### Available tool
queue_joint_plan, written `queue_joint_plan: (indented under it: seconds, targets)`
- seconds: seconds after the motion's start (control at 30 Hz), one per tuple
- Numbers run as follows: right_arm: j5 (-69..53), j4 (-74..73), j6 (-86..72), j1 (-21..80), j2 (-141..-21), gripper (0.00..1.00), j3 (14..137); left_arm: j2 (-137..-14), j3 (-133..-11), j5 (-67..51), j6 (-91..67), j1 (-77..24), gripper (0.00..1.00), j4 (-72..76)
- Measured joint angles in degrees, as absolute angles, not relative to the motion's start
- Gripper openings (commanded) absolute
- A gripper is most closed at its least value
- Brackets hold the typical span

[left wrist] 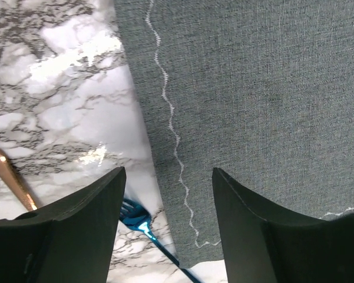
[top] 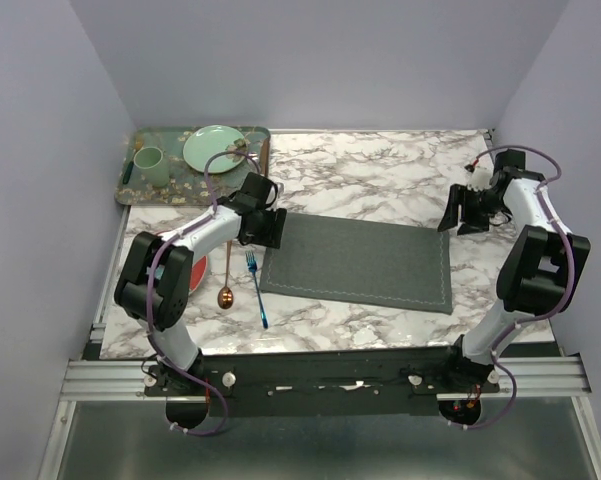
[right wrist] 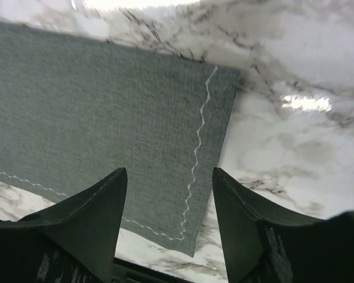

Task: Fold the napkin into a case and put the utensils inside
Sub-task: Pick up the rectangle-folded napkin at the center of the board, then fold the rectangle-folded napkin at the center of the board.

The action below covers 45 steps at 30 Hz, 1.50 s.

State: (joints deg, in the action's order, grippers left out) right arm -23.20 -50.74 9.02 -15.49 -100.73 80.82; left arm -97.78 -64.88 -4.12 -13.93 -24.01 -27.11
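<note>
The dark grey napkin (top: 360, 262) lies flat and unfolded on the marble table (top: 380, 170); no folded case shows. My left gripper (top: 272, 228) is open and empty over the napkin's left edge (left wrist: 253, 106), one finger on each side of its stitched border, gripper centre (left wrist: 168, 230). The blue fork (top: 257, 290) lies just left of the napkin, its tines in the left wrist view (left wrist: 135, 219). The copper spoon (top: 227, 283) lies left of the fork, its handle showing (left wrist: 12, 180). My right gripper (top: 460, 208) is open and empty above the napkin's right corner (right wrist: 106, 118), gripper centre (right wrist: 169, 230).
A patterned green tray (top: 140, 190) at the back left holds a green cup (top: 148, 163), a green plate (top: 213, 148) and a brown-handled utensil (top: 264, 150). A red plate (top: 198, 268) shows under the left arm. Purple walls close in both sides.
</note>
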Motion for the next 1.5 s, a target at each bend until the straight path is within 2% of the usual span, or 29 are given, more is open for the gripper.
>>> queue_joint_plan:
  seconds: [0.1,0.33,0.47,0.63,0.67,0.83,0.97,1.33,1.5]
  targets:
    - [-21.6,-51.2,9.1,-15.5,-100.7,0.69,75.7,-99.1,-64.9,-3.3,-14.3,-25.3,0.66,-26.8]
    - [-19.1,-51.3,9.2,-15.7,-100.7,0.70,73.9,-103.2,-65.6,-2.6,-15.4,-25.9,0.60,-26.0]
    - [-18.8,-51.3,9.3,-16.2,-100.7,0.70,73.9,-103.8,-66.0,-1.1,-16.0,-26.3,0.50,-25.5]
    - [-18.7,-51.3,9.6,-16.2,-100.7,0.70,73.7,-104.2,-66.3,0.7,-16.0,-26.9,0.46,-25.5]
    - [-18.7,-51.3,9.7,-16.3,-100.7,0.70,73.6,-104.3,-66.4,1.0,-16.0,-27.1,0.40,-25.5]
    - [-18.8,-51.4,9.7,-16.4,-100.7,0.70,72.9,-105.6,-67.8,2.8,-15.9,-28.4,0.26,-26.0]
    - [-18.8,-51.3,9.7,-16.5,-100.7,0.70,72.9,-106.8,-69.5,3.3,-15.8,-29.0,0.00,-26.5]
    - [-18.8,-51.4,9.9,-16.6,-100.7,0.70,71.0,-106.4,-70.8,2.6,-13.3,-29.0,0.00,-29.5]
    - [-18.8,-51.4,10.0,-16.6,-100.7,0.69,71.0,-102.9,-73.4,-3.3,-12.9,-29.0,0.00,-31.7]
